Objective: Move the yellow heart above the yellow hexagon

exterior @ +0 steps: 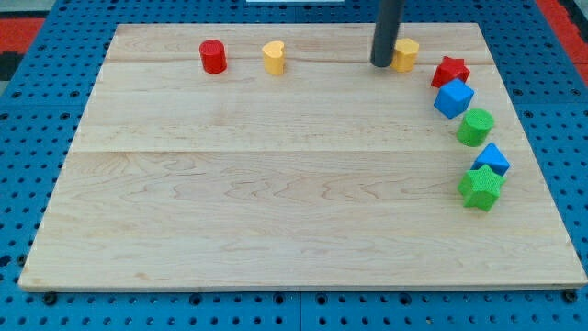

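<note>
- The yellow heart [274,57] lay near the counter's [276,211] top edge, well left of my tip [380,63].
- My tip, a plain rod with no hand to open or close, stood just left of the yellow hexagon [406,53].
- A red cylinder [213,57] sat left of the heart.
- The wide lower counter lay bare.

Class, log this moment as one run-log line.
tip: touching hexagon's left side | heart: far left of hexagon, level with it, untouched | task: not done

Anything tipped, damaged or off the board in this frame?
Nothing stands out. All blocks sit flat on the board; my tip is beside the yellow hexagon, and the yellow heart sits apart to the view's left.
</note>
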{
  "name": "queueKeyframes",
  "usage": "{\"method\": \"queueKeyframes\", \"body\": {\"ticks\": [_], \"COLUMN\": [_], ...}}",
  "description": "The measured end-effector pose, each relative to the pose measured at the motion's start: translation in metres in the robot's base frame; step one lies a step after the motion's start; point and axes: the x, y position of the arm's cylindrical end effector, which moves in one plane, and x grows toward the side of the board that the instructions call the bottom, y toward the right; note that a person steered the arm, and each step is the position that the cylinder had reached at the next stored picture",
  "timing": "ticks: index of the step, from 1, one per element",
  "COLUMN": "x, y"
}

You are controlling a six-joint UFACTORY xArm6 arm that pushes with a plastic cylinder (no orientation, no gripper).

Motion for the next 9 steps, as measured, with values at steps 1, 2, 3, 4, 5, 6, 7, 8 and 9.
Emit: {"method": "queueKeyframes", "body": {"ticks": [1,2,3,4,5,6,7,8,9], "x": [-0.012,-0.013,-0.013,-0.007,0.042,0.053,0.015,-0.008,-0.024], "y": [0.028,0.032,0.041,0.009,-0.088,-0.216,-0.228,-0.169,-0.117]}}
